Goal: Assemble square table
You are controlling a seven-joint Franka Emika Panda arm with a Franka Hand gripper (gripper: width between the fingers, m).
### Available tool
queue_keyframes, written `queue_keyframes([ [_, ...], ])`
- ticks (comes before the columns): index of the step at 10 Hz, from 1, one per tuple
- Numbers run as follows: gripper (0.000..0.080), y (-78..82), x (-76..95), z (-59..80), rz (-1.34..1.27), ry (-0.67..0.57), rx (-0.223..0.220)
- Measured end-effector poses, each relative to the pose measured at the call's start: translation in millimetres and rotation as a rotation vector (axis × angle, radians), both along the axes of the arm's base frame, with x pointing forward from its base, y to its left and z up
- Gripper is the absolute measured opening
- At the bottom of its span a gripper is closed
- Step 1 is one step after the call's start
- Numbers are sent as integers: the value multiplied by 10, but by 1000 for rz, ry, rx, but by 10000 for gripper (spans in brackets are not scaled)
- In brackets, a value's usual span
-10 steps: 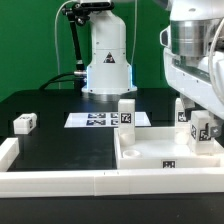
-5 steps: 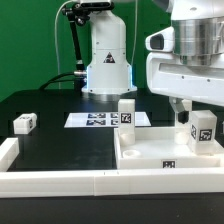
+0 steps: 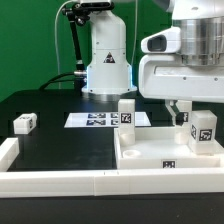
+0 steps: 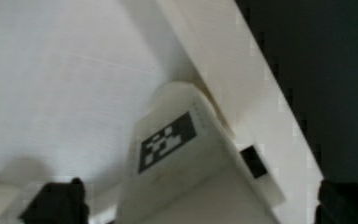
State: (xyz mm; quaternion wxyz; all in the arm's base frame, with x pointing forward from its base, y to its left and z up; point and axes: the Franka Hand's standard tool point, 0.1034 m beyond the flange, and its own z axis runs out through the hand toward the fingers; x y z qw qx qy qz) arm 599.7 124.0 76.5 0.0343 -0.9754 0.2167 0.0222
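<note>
Above the tabletop's (image 3: 140, 160) corner on the exterior view's right, the gripper (image 3: 183, 108) hangs with its jaws spread most of the way and the top of the right-hand leg between them, not gripped. That leg (image 3: 204, 128) stands upright in that corner, clear of both fingers, so I judge it seated and needing no support. A second leg (image 3: 127, 113) stands upright in the neighbouring corner. A loose leg (image 3: 24, 123) lies on the black table (image 3: 50, 140), well apart, to the left of the marker board (image 3: 95, 119), probably awaiting its turn.
</note>
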Motion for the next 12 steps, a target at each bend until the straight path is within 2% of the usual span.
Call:
queue_keyframes([
  [4, 649, 33, -15, -10, 310, -23, 10],
  [7, 622, 21, -16, -16, 392, -28, 8],
  [8, 429, 20, -16, -17, 390, -27, 8],
  [9, 429, 8, -17, -20, 390, -26, 7],
  [10, 297, -23, -16, -28, 388, -25, 3],
  [12, 296, -31, -16, -30, 379, -24, 3],
])
